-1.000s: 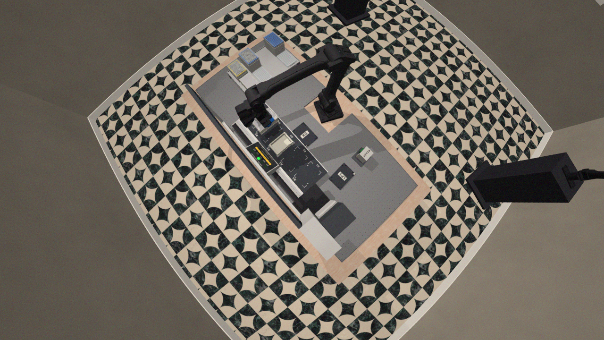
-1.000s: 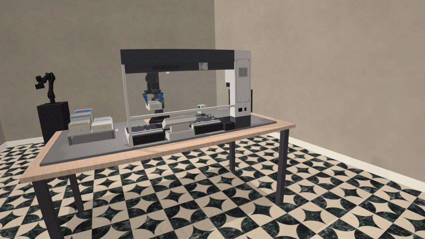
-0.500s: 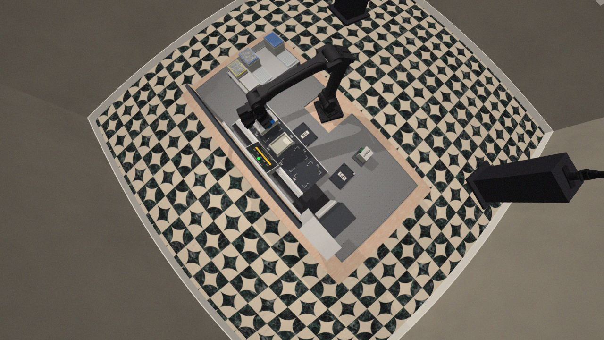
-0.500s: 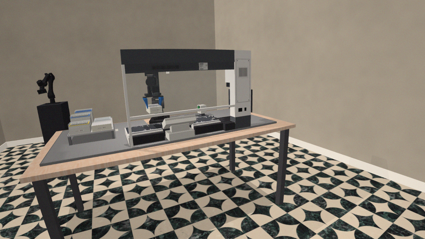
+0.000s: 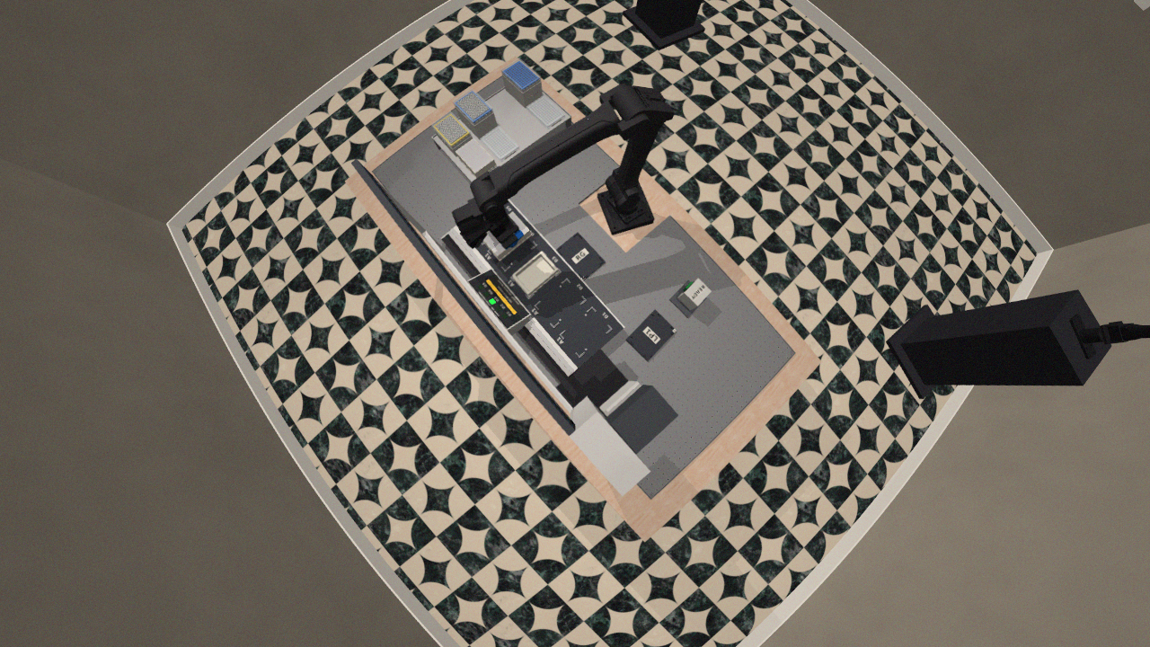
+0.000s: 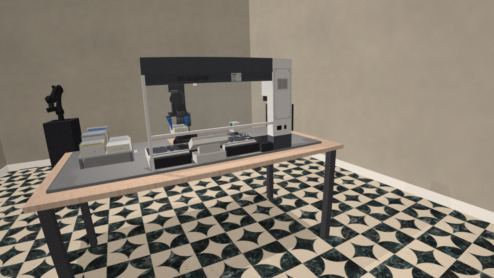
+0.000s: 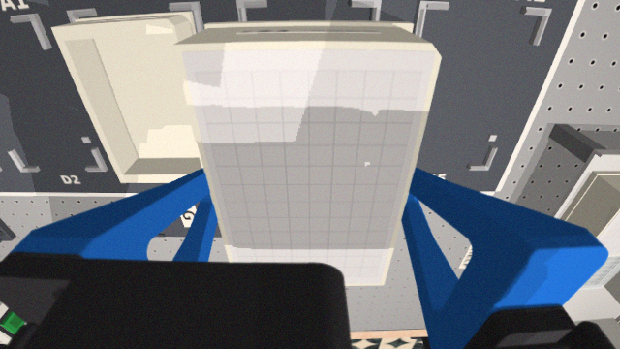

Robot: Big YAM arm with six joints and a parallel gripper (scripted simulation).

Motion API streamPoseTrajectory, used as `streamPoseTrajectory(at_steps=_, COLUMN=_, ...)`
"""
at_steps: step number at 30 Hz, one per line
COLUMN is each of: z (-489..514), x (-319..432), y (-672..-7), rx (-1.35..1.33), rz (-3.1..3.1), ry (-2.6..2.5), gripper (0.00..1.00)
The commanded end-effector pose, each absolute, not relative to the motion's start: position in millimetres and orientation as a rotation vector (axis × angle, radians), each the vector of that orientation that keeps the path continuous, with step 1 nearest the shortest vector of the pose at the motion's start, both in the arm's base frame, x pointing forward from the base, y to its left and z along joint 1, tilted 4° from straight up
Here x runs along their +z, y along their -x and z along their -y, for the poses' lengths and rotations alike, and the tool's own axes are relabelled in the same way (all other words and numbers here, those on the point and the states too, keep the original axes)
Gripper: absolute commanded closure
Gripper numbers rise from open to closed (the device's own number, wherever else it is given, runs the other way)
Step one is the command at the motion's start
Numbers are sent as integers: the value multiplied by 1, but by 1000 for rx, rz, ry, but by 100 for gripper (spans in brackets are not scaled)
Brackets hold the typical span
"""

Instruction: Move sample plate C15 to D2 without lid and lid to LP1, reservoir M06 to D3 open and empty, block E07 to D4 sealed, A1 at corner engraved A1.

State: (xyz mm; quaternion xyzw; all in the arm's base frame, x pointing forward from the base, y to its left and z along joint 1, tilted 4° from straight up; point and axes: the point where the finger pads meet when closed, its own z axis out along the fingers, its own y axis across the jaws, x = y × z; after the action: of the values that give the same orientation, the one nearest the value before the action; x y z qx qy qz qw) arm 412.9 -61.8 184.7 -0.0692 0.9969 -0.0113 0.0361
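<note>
My gripper point(image 7: 309, 174) has its blue fingers shut on the long sides of a sealed deep-well block point(image 7: 310, 145), a white box with a gridded foil top. It holds the block level, a little above the liquid handler's deck point(image 5: 554, 293), and it shows under the gantry in the side view point(image 6: 179, 129). A cream one-well reservoir point(image 7: 128, 97) lies open and empty inside deck brackets just left of the block, past the engraved D2 mark point(image 7: 70, 179). It also shows in the overhead view point(image 5: 535, 273). The deck position below the block is mostly hidden by it.
The SHELF point(image 5: 498, 120) at the table's far end holds tip racks and plates. The RG nest point(image 5: 582, 260), lid park LP1 point(image 5: 654, 331) and READY key point(image 5: 693, 295) stand beside the deck. The handler's gantry point(image 6: 207, 70) spans above the deck.
</note>
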Motion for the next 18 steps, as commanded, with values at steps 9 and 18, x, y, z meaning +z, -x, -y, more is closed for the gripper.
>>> streamPoseTrajectory(at_steps=9, z=59, x=168, y=-421, rx=-43, rz=-3046, ry=230, gripper=100)
streamPoseTrajectory(at_steps=18, z=61, x=156, y=-421, rx=-43, rz=-3048, ry=230, gripper=100)
